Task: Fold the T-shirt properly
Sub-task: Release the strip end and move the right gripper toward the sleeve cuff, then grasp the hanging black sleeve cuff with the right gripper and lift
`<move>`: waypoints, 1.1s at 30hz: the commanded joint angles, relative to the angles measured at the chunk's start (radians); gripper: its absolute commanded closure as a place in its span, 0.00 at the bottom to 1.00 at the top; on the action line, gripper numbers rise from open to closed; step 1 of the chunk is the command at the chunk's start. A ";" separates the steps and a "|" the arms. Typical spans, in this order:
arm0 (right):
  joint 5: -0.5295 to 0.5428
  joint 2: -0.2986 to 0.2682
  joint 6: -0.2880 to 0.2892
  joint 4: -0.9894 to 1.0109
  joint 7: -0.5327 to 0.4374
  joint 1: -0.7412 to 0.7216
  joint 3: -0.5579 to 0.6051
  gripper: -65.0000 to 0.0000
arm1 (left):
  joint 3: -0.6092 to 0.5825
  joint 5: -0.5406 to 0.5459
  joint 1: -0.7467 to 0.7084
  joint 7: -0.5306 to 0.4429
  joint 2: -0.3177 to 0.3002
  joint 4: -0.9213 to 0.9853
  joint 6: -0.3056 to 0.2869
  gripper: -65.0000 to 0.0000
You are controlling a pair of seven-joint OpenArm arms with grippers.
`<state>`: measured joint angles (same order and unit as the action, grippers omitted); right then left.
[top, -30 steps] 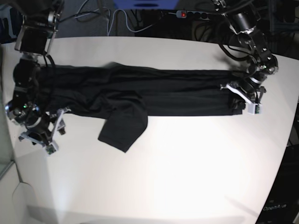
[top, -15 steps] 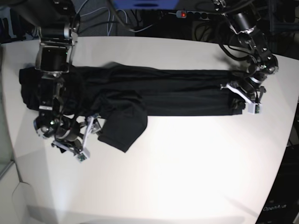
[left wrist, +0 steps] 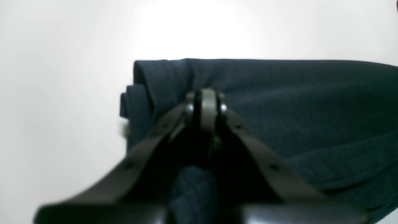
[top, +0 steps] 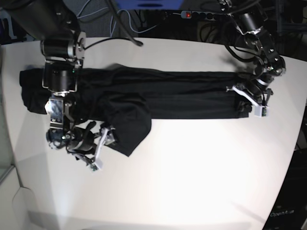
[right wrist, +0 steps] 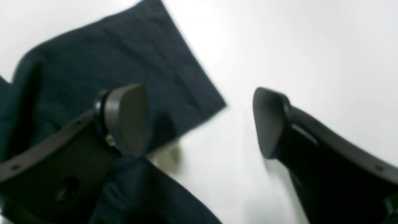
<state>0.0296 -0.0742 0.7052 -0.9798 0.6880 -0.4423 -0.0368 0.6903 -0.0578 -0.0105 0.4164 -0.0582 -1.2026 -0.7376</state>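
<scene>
- i see the plain black short-sleeved t-shirt (top: 158, 93) lying in a long band across the white tabletop (top: 192, 167), one sleeve flap jutting toward the near edge.
- my left end effector (left wrist: 206, 104) is pinched closed on the shirt's folded end.
- my right end effector (right wrist: 199, 121) gapes wide, holding nothing, one finger over the sleeve flap's corner.
- bottom right in the base view, faint lettering reads "openarm".

Faint "OpenArm"-like print, dark base (top: 283, 214), lower right.
</scene>
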 commanded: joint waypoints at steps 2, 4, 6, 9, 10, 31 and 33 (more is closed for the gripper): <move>0.010 0.004 -0.007 0.008 -0.037 -0.031 0.001 0.21 | -0.001 -0.152 -0.035 0.189 0.001 0.023 0.039 0.96; 0.008 0.004 -0.007 0.032 -0.058 -0.033 -0.004 0.21 | -0.001 -0.152 -0.036 0.189 0.001 0.023 0.039 0.96; 0.008 0.004 -0.007 0.051 -0.077 -0.033 -0.004 0.21 | -0.001 -0.152 -0.036 0.189 0.001 0.023 0.039 0.96; 0.008 0.004 -0.007 0.071 -0.090 -0.033 -0.004 0.21 | -0.001 -0.152 -0.036 0.189 0.001 0.023 0.039 0.96; 0.008 0.004 -0.007 0.071 -0.098 -0.033 -0.004 0.21 | -0.001 -0.152 -0.036 0.189 0.001 0.023 0.039 0.96; 0.008 -0.006 -0.007 0.066 -0.096 -0.022 0.002 0.99 | -0.001 -0.152 -0.036 0.189 0.001 0.023 0.039 0.96; 0.008 -0.006 -0.007 0.060 -0.095 -0.022 0.002 0.99 | -0.001 -0.153 -0.036 0.189 0.001 0.023 0.039 0.96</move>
<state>0.0277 -0.0795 0.7029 -0.8997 0.6041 -0.4370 -0.0341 0.6903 -0.0578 -0.0105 0.4164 -0.0586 -1.2026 -0.7372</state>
